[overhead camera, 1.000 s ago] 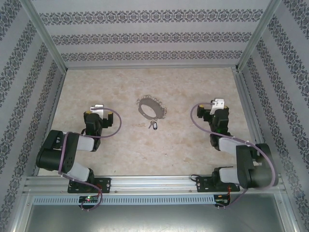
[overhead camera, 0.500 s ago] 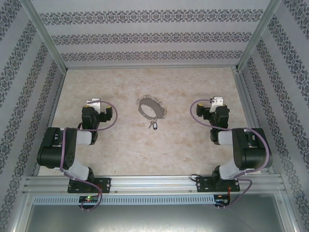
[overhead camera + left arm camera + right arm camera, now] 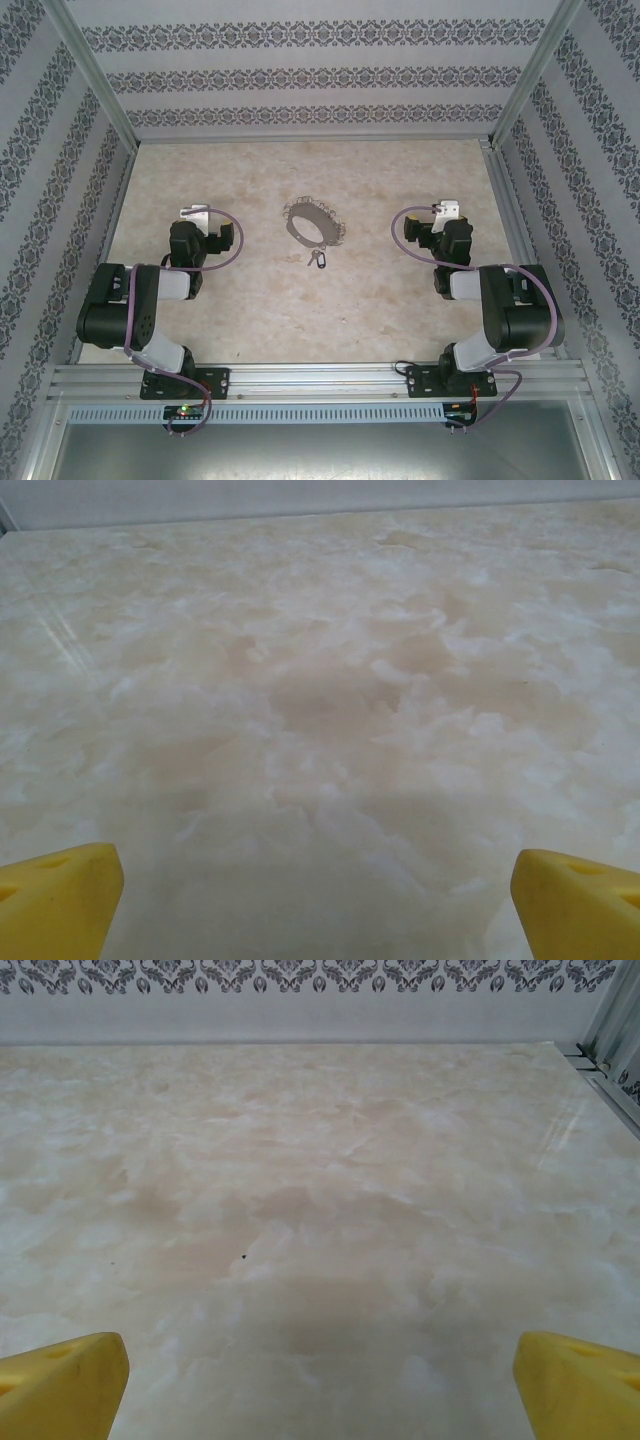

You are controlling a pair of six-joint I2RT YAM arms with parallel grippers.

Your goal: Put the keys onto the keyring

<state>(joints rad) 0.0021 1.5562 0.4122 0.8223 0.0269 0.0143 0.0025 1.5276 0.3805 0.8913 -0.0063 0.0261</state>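
One keyring [image 3: 313, 222] — one bunch of keys [image 3: 318, 259]

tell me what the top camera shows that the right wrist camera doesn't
Top camera's extra: the keyring lying mid-table, the keys just on the arms' side of it, and the left arm and right arm standing either side. Right wrist's extra: a close look at the right claw, its yellow fingertips spread wide with nothing between them. Shared: the pale marbled table and the patterned back wall.
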